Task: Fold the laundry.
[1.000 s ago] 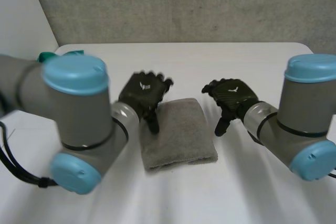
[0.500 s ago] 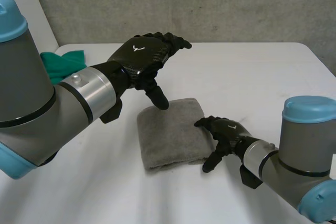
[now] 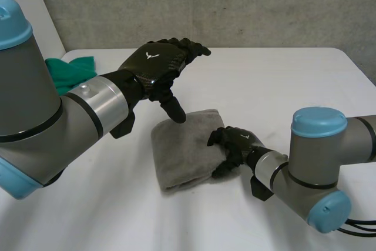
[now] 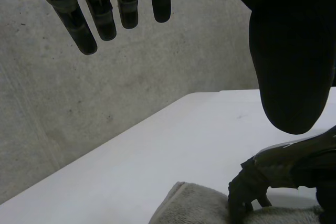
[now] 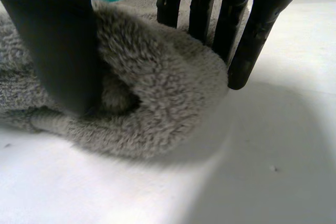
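Head view: a folded grey towel (image 3: 185,148) lies mid-table on the white table (image 3: 282,74), with a green cloth (image 3: 70,69) at 10 o'clock. The left hand (image 3: 158,63) hovers above the towel's 11 o'clock corner, and the right hand (image 3: 232,145) is at its 3 o'clock edge.

Left wrist view: the left hand (image 4: 105,9) is spread and holds nothing, above the grey towel (image 4: 199,208).

Right wrist view: the right hand (image 5: 58,40) pinches the towel's (image 5: 157,93) edge between thumb and straight fingers.
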### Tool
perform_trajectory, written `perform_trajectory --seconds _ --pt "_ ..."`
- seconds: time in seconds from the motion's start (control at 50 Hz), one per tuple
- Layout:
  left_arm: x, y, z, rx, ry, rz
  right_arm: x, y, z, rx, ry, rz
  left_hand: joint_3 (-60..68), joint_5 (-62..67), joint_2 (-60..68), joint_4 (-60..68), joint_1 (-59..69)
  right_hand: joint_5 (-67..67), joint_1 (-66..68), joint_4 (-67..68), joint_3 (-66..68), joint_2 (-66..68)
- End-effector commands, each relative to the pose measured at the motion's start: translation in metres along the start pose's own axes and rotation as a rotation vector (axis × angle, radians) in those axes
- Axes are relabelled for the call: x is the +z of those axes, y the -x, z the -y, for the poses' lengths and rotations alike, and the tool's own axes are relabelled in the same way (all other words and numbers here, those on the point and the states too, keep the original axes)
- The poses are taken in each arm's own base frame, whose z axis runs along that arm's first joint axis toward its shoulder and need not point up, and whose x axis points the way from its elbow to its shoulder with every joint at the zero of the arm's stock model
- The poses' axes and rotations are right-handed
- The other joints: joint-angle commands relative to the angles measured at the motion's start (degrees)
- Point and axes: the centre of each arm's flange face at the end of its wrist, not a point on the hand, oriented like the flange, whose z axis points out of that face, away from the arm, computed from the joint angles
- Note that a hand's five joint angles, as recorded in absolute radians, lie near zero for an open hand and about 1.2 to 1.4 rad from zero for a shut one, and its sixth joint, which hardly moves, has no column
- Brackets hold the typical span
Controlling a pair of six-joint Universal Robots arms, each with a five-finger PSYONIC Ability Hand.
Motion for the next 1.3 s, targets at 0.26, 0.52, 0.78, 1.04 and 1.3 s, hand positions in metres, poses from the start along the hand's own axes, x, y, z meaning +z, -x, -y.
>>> perform_trajectory --seconds 0.26,0.52,0.78,1.04,1.3 --pt "0.002 0.001 -0.005 -0.005 0.013 0.001 0.053 -0.008 0.056 -0.289 -0.160 0.014 -0.53 -1.46 -0.15 -0.12 0.64 39.70 45.58 37.63 38.03 37.58" --pt "0.008 0.002 -0.015 -0.015 0.041 0.001 0.100 -0.158 0.127 -0.373 -0.268 -0.293 -0.53 -1.46 -0.15 -0.12 0.64 39.70 45.58 37.63 38.03 37.58" --pt "0.012 0.006 -0.024 -0.042 0.063 0.006 0.049 -0.325 0.170 -0.353 -0.437 -0.616 -0.36 -1.29 0.01 0.05 0.81 39.70 45.58 37.63 38.03 37.58" --pt "0.017 0.007 -0.036 -0.059 0.092 0.007 0.029 -0.370 0.158 -0.389 -0.399 -0.710 -0.19 -1.12 0.18 0.21 0.98 39.70 45.58 37.63 38.03 37.58" --pt "0.018 0.010 -0.037 -0.059 0.094 0.025 0.023 -0.377 0.145 -0.555 -0.229 -0.834 -0.19 -1.12 0.18 0.21 0.98 -30.30 -24.42 -32.37 -31.97 -32.42"
